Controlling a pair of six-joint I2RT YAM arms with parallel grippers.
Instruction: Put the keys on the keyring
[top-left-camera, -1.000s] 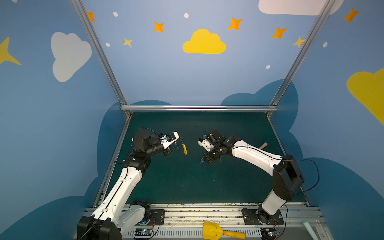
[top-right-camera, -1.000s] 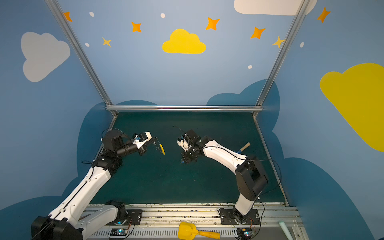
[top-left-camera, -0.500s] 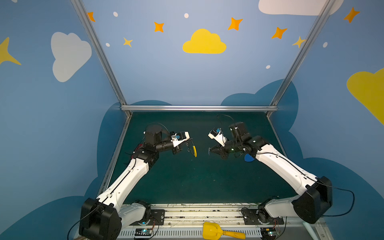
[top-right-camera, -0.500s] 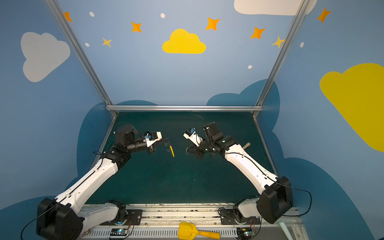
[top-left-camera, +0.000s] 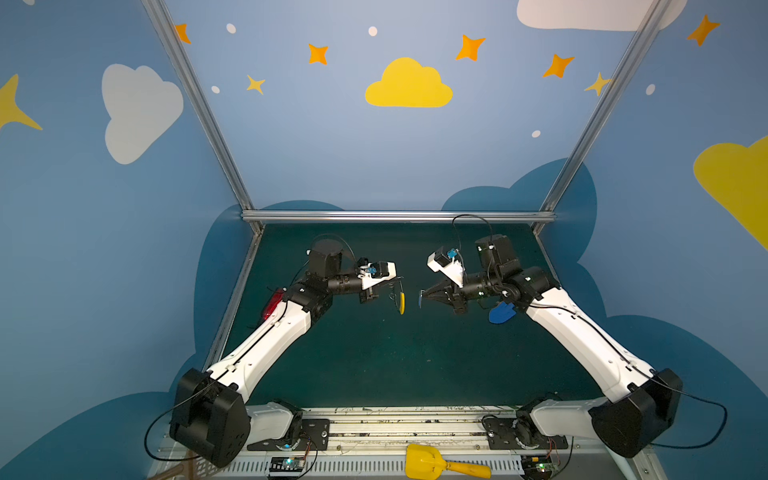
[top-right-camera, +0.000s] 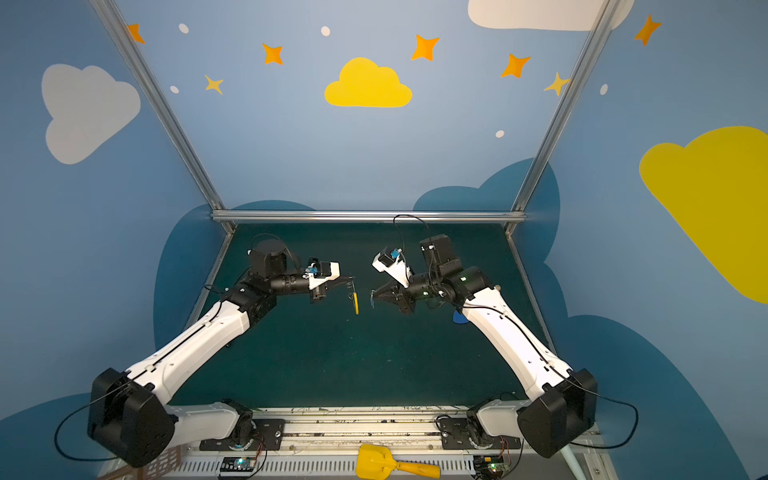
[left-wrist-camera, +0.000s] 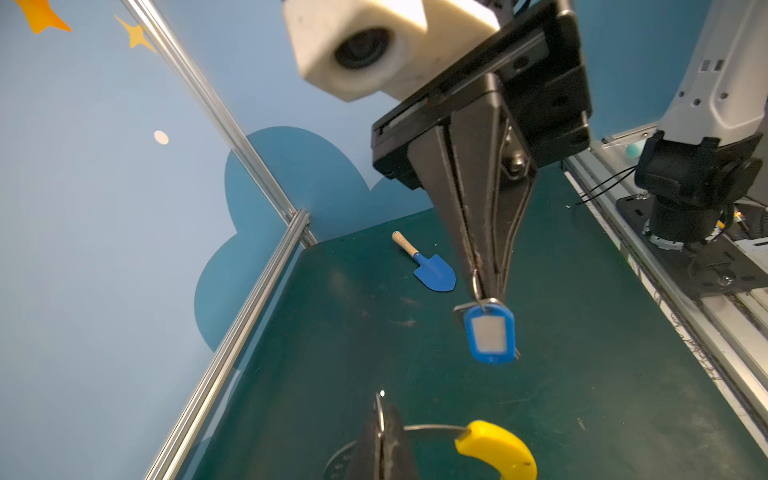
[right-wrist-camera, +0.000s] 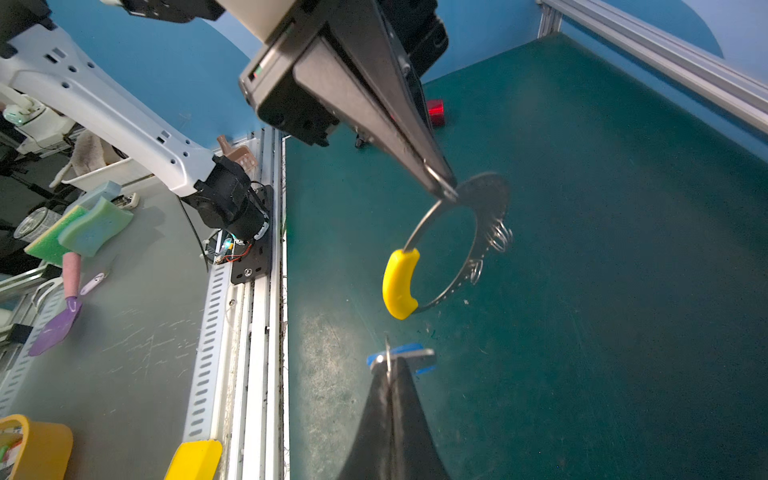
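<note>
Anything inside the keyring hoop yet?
Only green mat shows through the keyring; the keys hang apart in the right claw. The left claw covers part of the rim.

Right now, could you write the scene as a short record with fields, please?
left claw: shut on the keyring, pinching its metal rim, held off the table
right claw: shut on the keys, blue tag hanging below
keys to keyring: apart, facing each other, not yet joined
blue toy shovel: lying on the green table, by the right arm
yellow scoop: at the front edge, outside the green table
</note>
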